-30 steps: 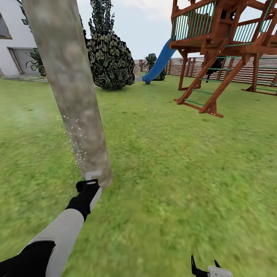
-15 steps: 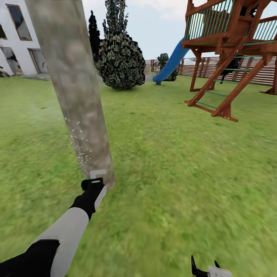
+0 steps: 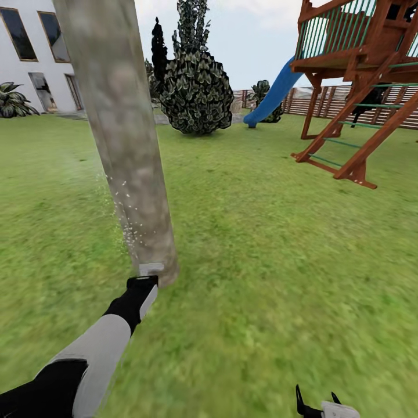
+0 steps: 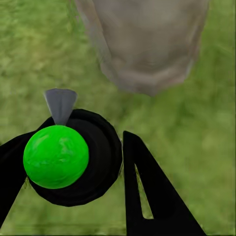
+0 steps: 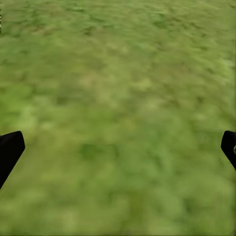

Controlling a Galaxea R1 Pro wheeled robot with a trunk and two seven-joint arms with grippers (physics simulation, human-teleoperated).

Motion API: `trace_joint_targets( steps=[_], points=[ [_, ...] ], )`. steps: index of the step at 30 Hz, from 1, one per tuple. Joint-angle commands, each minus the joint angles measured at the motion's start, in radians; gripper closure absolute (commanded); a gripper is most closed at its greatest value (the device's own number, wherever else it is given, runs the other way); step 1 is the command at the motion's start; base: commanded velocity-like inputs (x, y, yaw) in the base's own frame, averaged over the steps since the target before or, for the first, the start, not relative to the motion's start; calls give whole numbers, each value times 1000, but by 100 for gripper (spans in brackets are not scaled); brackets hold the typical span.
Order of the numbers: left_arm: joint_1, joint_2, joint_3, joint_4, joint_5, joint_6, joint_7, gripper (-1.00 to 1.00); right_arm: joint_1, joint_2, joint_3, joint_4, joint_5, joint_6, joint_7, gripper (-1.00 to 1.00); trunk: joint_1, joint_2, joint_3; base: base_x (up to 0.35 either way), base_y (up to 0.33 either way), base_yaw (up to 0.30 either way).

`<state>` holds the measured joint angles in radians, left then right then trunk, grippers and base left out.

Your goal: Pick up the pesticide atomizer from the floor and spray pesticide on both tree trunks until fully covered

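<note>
My left gripper is closed around the pesticide atomizer, its black fingers pressed to either side of the round black body with the bright green cap. The grey nozzle points at the base of the tree trunk, which rises just ahead of my outstretched left arm on the grass floor. A thin cloud of whitish pesticide specks hangs against the lower trunk. My right gripper hangs low over the lawn, spread wide with nothing between its fingertips. Farther off stand a dark bush, a blue slide, a wooden play tower and a white house.
</note>
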<state>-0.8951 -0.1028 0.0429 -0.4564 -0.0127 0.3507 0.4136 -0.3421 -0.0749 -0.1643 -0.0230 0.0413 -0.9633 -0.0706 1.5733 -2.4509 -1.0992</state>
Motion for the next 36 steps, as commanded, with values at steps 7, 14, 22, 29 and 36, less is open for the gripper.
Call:
trace_joint_targets(
  steps=[7, 14, 22, 29, 36],
  points=[
    [-6, 3, -7, -3, -6, 67, 1, 100, 0, 1, 0, 0, 0, 0, 0, -100, 0, 0, 0, 0, 0, 22],
    [4, 99, 1, -5, -2, 78, -3, 100, 0, 1, 0, 0, 0, 0, 0, -100, 0, 0, 0, 0, 0, 259],
    [4, 23, -7, -64, -10, 77, 8, 100, 0, 0, 0, 1, 0, 0, 0, -100, 0, 0, 0, 0, -146, 24],
    [6, 28, -3, -64, -12, 77, 21, 100, 0, 1, 0, 1, 0, 0, 0, -100, 0, 0, 0, 0, -271, 23],
    [10, 31, -3, -62, -12, 77, 60, 100, 0, 1, 0, 2, 0, 0, 0, -100, 0, 0, 0, 0, -271, 268]
  ],
)
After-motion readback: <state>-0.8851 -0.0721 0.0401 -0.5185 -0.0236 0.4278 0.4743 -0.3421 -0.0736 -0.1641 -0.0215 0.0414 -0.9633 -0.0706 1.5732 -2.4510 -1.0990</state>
